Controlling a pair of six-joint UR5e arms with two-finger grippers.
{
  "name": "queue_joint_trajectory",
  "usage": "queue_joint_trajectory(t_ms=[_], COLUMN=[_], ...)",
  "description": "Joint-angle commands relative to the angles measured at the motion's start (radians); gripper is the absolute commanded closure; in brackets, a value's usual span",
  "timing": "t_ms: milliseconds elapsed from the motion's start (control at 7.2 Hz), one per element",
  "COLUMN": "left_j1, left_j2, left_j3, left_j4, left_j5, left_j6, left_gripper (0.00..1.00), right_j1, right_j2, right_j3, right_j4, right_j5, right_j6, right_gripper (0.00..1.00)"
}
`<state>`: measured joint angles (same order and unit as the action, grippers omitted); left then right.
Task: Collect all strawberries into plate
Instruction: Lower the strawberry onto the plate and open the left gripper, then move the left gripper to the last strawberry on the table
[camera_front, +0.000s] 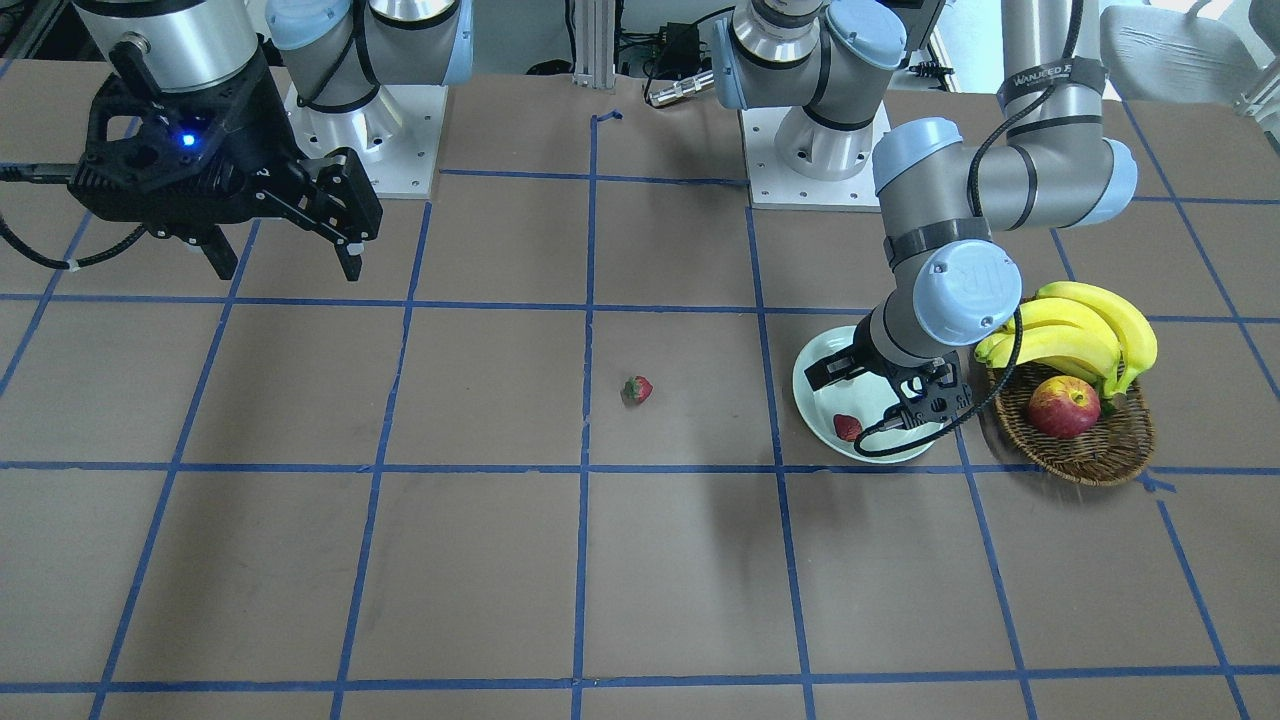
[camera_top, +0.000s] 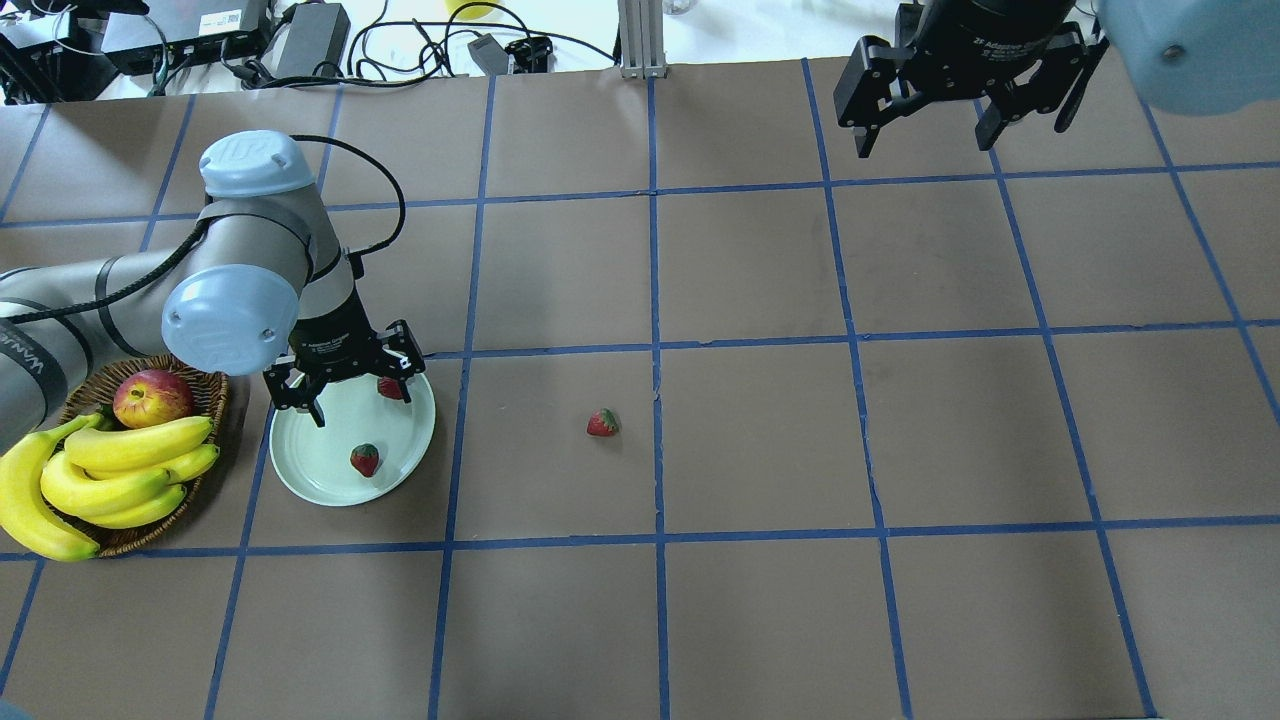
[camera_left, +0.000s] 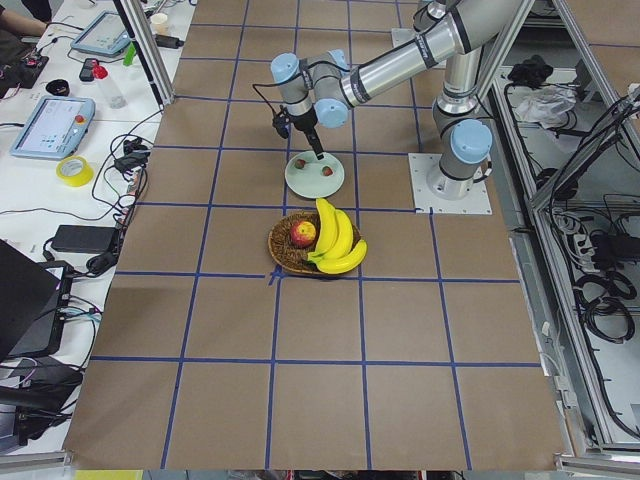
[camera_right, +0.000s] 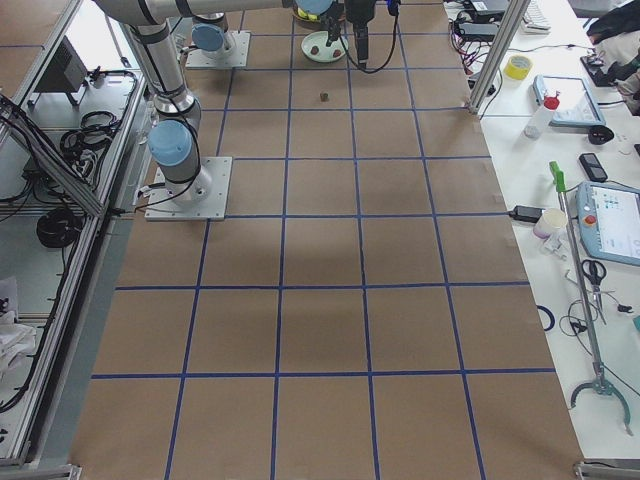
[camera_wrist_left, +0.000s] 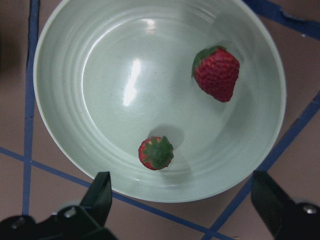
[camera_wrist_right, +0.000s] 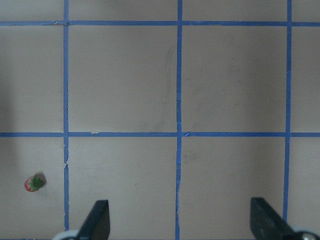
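Two small red, green-capped strawberries (camera_wrist_left: 216, 74) lie in the round mint-green plate (camera_top: 300, 470) below the wide-open, empty left pincer (camera_top: 355, 402), which should lift clear, then straddle the third strawberry (camera_top: 602, 423) lying well aside on the table (camera_top: 760, 600), toward the open right pincer (camera_front: 288, 262).

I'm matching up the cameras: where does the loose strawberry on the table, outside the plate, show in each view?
Front-facing: loose strawberry at centre, left of the plate.
Overhead: loose strawberry at centre, right of the plate.
Exterior left: not visible.
Exterior right: loose strawberry near top, below the plate.
Left wrist: not in it.
Right wrist: loose strawberry, lower left.
Shared landmark: the plate, except in right wrist.
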<state>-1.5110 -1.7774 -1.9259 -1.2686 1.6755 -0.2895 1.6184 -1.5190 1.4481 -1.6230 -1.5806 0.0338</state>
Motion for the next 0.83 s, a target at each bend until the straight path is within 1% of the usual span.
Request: queue_joint_trajectory(t_ms=[0,139,278,417,694], left_j1=[-0.107,-0.154,-0.2,-0.224,-0.241], left_j2=[0.013,0.006,-0.02,-0.037,-0.086], left_j3=[0.021,0.034,0.038,0.038,0.034], left_j4=[0.006,0.017,0.088,0.138,0.21], left_j5=[-0.011,-0.104,-0.184,-0.188,-0.282], left_j6=[-0.16,-0.341,-0.541,-0.616,-0.757], left_gripper=[0.0,0.0,0.0,0.0,0.0], right_j1=[0.0,0.0,-0.002,-0.002,-0.002], right_j2=[0.0,0.0,0.0,0.0,0.002], right_j3=[0.0,0.0,0.0,0.0,0.0], right_j4=[0.0,0.0,0.0,-0.002,-0.003], right_j5=[0.001,0.001,0.001,0.001,0.001], right_j6=[0.0,0.0,0.0,0.0,0.0], right_gripper=[0.0,0.0,0.0,0.0,0.0])
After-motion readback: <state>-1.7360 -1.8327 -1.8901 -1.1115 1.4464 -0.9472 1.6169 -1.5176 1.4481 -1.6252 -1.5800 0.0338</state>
